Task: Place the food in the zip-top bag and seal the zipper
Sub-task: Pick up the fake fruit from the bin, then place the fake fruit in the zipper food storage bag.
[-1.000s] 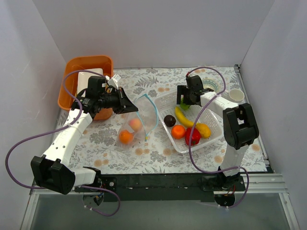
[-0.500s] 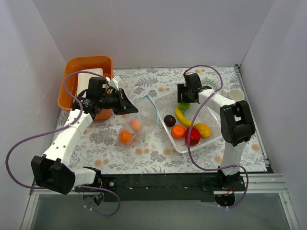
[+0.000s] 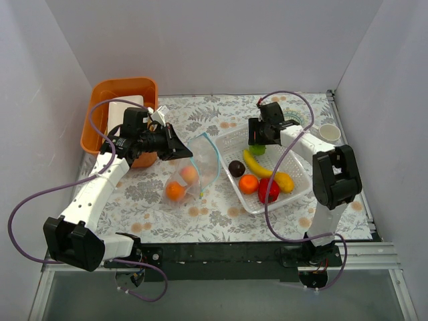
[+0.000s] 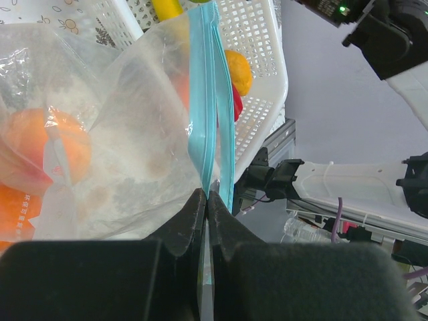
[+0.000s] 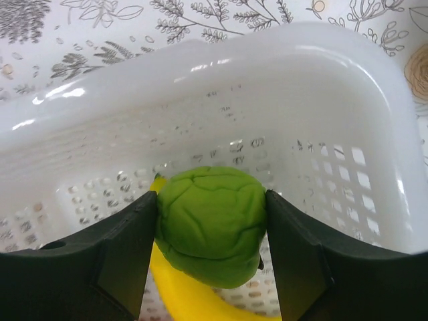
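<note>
Clear crinkly zip-top bag (image 3: 194,175), top view: lies on the floral tablecloth (image 3: 221,214), between the orange plastic bin (image 3: 100,100) at far left and the white perforated plastic basket (image 3: 302,179) at right.
Bag contents, top view: one toy orange and one toy peach inside, close together.
Left gripper (image 3: 189,155), top view: tips meet the bag's mouth edge, where the light blue zipper strip (image 3: 212,148) loops open.
Basket contents, top view: dark purple ball (image 3: 236,168), yellow banana (image 3: 254,164), second toy orange (image 3: 249,184), red pepper-like piece (image 3: 269,190), yellow lemon-like piece (image 3: 284,181).
Right gripper (image 3: 257,142), top view: over the basket's far-left corner, with the round green ball (image 3: 257,148) between its fingers.
Left wrist view, grip: fingers pressed together, pinching the zipper strip; its two blue halves run away from the jaws, slightly parted.
Left wrist view, surroundings: one orange shows through the plastic at left; basket beyond the bag.
Right wrist view, grip: both pads touch the green ball's sides, clamping it.
Right wrist view, surroundings: banana under the ball, contact unclear; basket wall behind.
</note>
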